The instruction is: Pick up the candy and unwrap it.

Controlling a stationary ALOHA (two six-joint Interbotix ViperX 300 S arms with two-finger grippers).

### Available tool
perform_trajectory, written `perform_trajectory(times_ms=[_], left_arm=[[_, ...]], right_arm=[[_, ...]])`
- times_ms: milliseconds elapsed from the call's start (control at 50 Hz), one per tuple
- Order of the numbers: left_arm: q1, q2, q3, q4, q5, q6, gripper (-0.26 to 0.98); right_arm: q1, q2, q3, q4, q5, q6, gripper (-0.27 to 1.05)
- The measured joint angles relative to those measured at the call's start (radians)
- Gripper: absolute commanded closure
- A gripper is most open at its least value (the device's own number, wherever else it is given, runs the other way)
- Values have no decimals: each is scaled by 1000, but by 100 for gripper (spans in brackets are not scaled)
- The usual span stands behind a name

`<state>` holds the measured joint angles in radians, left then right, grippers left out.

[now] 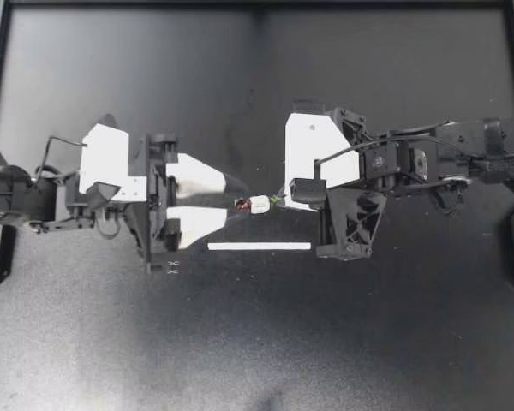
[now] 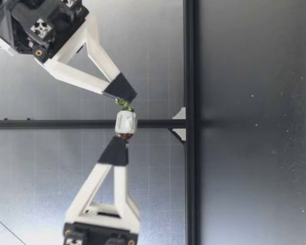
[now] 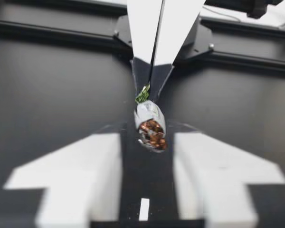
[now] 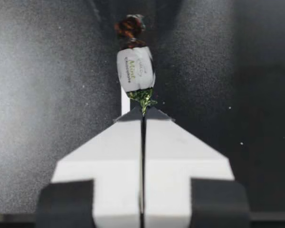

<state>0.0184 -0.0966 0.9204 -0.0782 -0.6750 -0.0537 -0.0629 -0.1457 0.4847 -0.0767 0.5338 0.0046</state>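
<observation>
The candy (image 1: 259, 205) hangs in the air well above the worktop (image 1: 257, 342), lying level between my two sets of jaws. My right jaws are pressed together on its green twisted end, pinching it from both sides at their very tips. My left jaws stand partly open. The brown twisted end points into the gap between them, about level with their tips, and I cannot tell whether either one touches it.

Below the jaws a thin white strip (image 1: 259, 247) lies flat on the worktop, a little to one side of the candy. The black frame (image 1: 257, 3) at the worktop's edges is well apart from both sets of jaws, with open dark surface all round them.

The candy's white middle carries a line of print along its length, turned toward the right wrist camera.

My left arm (image 1: 111, 171) reaches in about level, its jaws spread side by side over the worktop. My right arm (image 1: 463, 150) meets it head-on from the other side, sloping down so that its jaws come to the candy from slightly above.
</observation>
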Motion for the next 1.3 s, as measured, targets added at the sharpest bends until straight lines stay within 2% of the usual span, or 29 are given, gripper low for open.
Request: perform_trajectory(times_ms=[60,160,780,1300], left_arm=[[0,2,0,0,0,0,81],[0,0,5,0,-2,0,87],[0,-48,43,2,-2,-9,87],[-8,-26,6,-2,0,-6,87]], right_arm=[[0,0,0,0,0,0,99],[-2,-6,5,0,-2,2,99],[3,-71,84,0,-91,29,99],[2,-44,98,0,-206,48,99]])
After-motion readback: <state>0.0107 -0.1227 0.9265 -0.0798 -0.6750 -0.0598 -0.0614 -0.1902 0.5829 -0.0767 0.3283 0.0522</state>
